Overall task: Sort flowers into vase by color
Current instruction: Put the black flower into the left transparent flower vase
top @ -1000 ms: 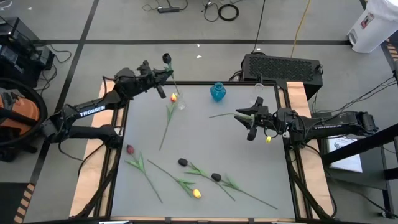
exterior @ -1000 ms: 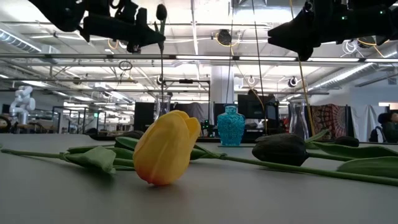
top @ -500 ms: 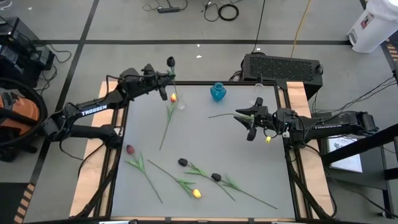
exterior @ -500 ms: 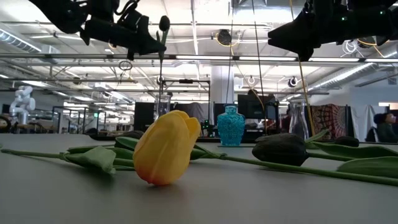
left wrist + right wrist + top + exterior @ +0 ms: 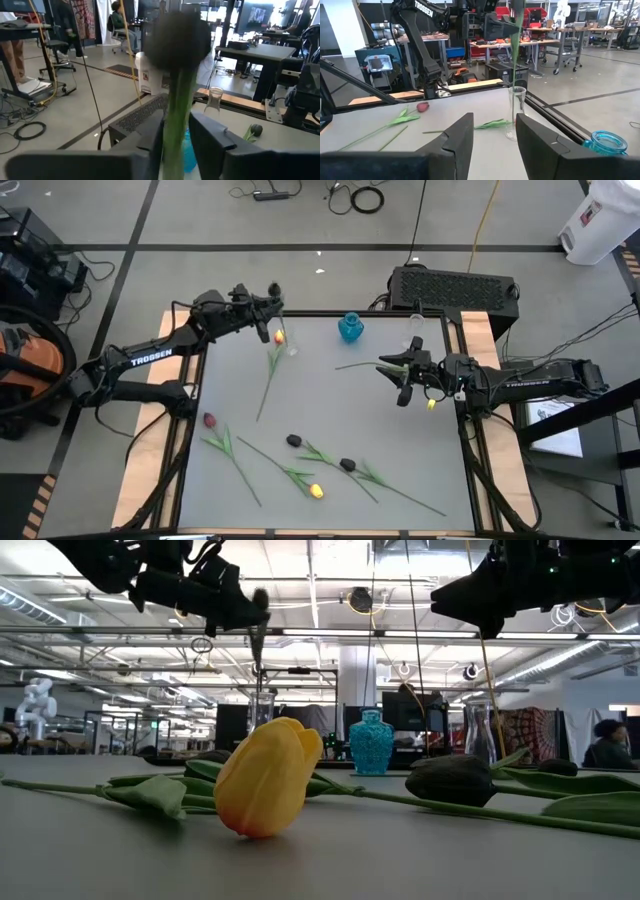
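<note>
Table (image 5: 330, 410): grey top with wood strips down both sides, both arms reaching in over it.
Left gripper (image 5: 266, 308): raised over the far left corner, above a clear vase (image 5: 290, 346). Its fingers (image 5: 212, 145) stand parted, 1 on each side of a black tulip (image 5: 178, 42); the stem runs between them, and whether they touch it cannot be told.
Black tulip's place: upright, blurred, stem pointing down to the clear vase's mouth in the right wrist view.
Right gripper (image 5: 402, 375): over the right half of the table, fingers parted, nothing seen between them.
Blue vase (image 5: 350, 328): at the far edge, near the middle.
Second clear vase (image 5: 416, 328): at the far edge, right of the blue vase.
Flowers on the table: 1 yellow tulip (image 5: 278, 337) just beside the left clear vase, 1 red tulip (image 5: 209, 420) near the left edge, 2 black tulips (image 5: 294, 441) and 1 yellow tulip (image 5: 316, 491) toward the near edge.
</note>
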Controlling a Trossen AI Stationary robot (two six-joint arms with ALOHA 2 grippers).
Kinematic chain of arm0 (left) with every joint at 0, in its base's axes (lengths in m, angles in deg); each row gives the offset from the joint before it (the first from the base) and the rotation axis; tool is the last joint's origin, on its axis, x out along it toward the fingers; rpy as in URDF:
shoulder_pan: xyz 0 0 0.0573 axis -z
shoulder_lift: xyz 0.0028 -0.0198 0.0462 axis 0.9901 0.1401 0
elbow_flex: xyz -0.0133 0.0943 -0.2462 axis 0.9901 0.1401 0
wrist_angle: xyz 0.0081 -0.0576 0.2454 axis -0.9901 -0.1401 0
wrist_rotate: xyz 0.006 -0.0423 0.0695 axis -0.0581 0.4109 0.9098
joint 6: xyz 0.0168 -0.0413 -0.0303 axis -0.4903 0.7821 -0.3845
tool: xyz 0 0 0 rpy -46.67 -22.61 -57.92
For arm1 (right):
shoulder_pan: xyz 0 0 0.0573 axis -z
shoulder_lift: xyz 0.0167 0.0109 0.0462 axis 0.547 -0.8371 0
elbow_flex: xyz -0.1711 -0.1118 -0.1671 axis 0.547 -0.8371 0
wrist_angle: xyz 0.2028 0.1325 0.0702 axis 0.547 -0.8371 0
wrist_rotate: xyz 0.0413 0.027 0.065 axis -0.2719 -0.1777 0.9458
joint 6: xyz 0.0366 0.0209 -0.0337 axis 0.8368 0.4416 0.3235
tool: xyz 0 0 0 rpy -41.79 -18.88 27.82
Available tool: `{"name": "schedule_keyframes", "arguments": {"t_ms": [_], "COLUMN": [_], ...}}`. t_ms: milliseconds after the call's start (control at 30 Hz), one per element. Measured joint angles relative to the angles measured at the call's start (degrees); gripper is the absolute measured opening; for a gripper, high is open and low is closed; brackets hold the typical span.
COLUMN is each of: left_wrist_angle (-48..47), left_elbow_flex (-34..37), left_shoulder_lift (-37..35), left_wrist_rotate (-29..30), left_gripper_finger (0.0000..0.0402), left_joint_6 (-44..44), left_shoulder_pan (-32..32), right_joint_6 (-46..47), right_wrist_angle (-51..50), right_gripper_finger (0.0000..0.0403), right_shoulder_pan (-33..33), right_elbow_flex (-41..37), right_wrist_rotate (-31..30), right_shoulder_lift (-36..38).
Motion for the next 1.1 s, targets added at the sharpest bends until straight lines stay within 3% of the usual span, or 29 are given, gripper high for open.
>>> {"name": "schedule_keyframes", "arguments": {"t_ms": [200,467,700,867,1100], "left_wrist_angle": [-2.2,-6.6,-11.6,-16.4,-22.8], "left_elbow_flex": [0.0,0.0,0.0,0.0,0.0], "left_shoulder_lift": [0.0,-0.6,-5.7,-10.2,-11.8], "left_wrist_rotate": [-0.1,-0.1,-1.0,-4.4,-5.5], "left_gripper_finger": [0.015,0.0153,0.0153,0.0154,0.0154], "left_joint_6": [-0.1,-0.5,-0.4,-0.3,-0.1], "left_shoulder_pan": [0.0,0.0,1.2,6.6,18.9], "right_joint_6": [0.0,0.4,1.6,1.5,1.5], "right_wrist_angle": [0.0,-0.7,-3.3,-3.3,-3.3], "right_gripper_finger": [0.0139,0.0139,0.0139,0.0139,0.0139], "right_shoulder_pan": [0.0,0.0,0.0,0.0,0.0], "right_elbow_flex": [0.0,0.0,0.0,0.0,0.0], "right_wrist_rotate": [0.0,0.0,0.0,0.0,0.0], "right_shoulder_lift": [0.0,0.0,0.0,-0.1,-0.1]}}
